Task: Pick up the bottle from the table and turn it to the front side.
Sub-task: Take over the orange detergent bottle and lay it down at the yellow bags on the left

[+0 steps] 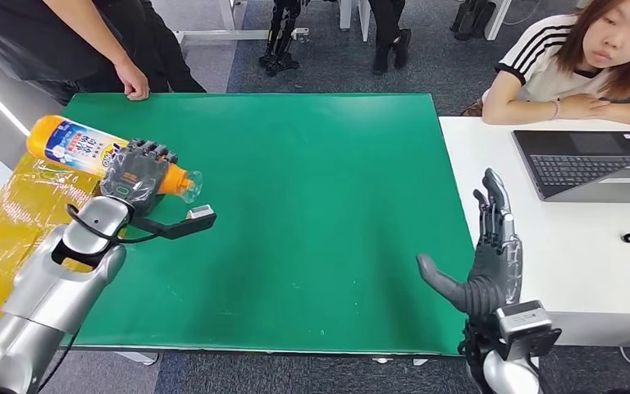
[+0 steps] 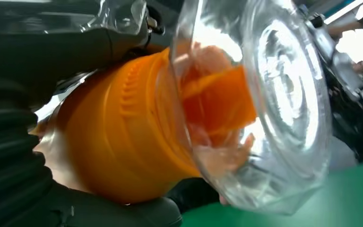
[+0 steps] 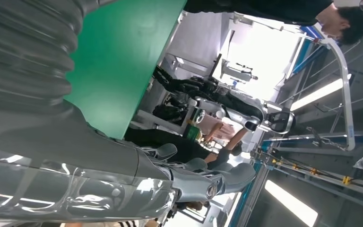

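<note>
One bottle (image 1: 90, 152) is in play, an orange one with a blue-and-white label and a clear cap, and it is gripped by the left hand (image 1: 135, 172) just above the far left corner of the green bench (image 1: 312, 222). The fingers (image 1: 152, 152) are wrapped over the bottle's neck end, so the body sticks out beyond the bench's left edge, over the yellow-taped box standing there, while the cap points toward the bench's middle. The long axis is thus laid nearly level, running across the bench's width with a slight slant. In the left wrist view the orange neck is seen within the dark fingers, the clear cap (image 2: 264, 104) sticking out free of the hand; whether the bottle is fully clear of the bench surface cannot be told for sure, though it appears lifted.

The right hand (image 1: 488, 254) is held upright at the bench's near right corner, fingers spread and nothing held, well apart from the bottle. The left hand is therefore the one by which the turn would be made.

A roll about the long axis is judged to be what remains, bringing the label to face front. Open green surface lies toward the bench's middle; a person's hand (image 1: 135, 82) rests on the far edge, near the bottle.
</note>
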{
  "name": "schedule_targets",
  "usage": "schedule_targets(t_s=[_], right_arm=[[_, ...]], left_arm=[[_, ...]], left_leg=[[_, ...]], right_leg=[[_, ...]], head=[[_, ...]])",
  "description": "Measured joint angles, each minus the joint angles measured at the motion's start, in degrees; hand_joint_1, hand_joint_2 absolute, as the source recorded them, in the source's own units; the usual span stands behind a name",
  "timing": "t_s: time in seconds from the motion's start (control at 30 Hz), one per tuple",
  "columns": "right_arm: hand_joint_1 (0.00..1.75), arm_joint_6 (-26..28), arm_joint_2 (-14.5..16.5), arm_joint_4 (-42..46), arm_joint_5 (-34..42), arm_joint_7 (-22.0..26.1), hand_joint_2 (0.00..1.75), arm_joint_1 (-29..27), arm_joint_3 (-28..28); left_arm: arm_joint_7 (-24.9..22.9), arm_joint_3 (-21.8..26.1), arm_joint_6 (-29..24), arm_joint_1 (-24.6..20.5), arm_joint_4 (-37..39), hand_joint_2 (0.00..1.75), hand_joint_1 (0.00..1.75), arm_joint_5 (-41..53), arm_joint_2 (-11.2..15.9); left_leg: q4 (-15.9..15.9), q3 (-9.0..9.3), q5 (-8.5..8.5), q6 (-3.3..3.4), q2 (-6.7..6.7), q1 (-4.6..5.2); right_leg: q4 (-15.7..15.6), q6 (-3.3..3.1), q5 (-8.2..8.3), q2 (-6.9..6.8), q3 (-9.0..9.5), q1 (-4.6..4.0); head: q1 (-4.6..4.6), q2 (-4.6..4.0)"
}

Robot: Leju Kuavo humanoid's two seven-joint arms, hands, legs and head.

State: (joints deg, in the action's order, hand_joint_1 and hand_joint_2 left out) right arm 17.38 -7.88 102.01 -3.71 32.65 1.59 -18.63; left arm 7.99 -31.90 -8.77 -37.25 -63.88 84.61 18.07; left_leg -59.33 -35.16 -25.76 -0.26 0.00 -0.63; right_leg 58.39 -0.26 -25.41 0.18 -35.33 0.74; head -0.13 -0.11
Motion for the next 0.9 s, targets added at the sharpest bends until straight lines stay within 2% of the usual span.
schedule_targets(t_s=[0.2,0.43,0.7,0.9], right_arm=[[0.00,0.26,-0.06,-0.51,-0.91,-0.20,1.75,-0.68,-0.08],[0.00,0.22,-0.02,-0.68,-1.60,-0.56,1.75,-1.48,-0.10],[0.00,-1.22,0.51,-0.68,-3.29,-1.80,1.75,-1.73,-0.07],[0.00,-2.69,1.45,-0.66,-4.26,-2.05,1.75,-2.13,0.41]], left_arm=[[-4.65,-1.74,1.89,-2.81,8.00,1.75,1.75,0.78,-2.67],[-9.64,-2.09,4.69,-3.95,14.59,1.75,1.75,1.61,-4.30],[-18.74,-1.69,5.25,-2.52,19.35,1.75,1.75,4.99,-4.88],[-21.23,-0.30,5.76,0.45,20.13,1.75,1.75,5.14,-4.39]], left_leg=[[0.00,-0.01,0.00,0.00,0.00,0.00],[0.00,-0.02,0.00,0.00,0.01,0.00],[0.02,-0.03,0.00,0.00,0.00,0.00],[0.02,-0.03,0.00,0.00,0.00,0.00]], right_leg=[[0.00,0.00,0.01,0.00,0.01,0.00],[0.01,0.00,0.01,0.01,0.01,0.00],[0.02,0.00,0.01,0.00,0.01,0.00],[0.02,0.00,0.00,0.00,0.01,0.00]], head=[[0.01,0.01],[0.00,0.00],[0.01,0.00],[0.00,0.01]])
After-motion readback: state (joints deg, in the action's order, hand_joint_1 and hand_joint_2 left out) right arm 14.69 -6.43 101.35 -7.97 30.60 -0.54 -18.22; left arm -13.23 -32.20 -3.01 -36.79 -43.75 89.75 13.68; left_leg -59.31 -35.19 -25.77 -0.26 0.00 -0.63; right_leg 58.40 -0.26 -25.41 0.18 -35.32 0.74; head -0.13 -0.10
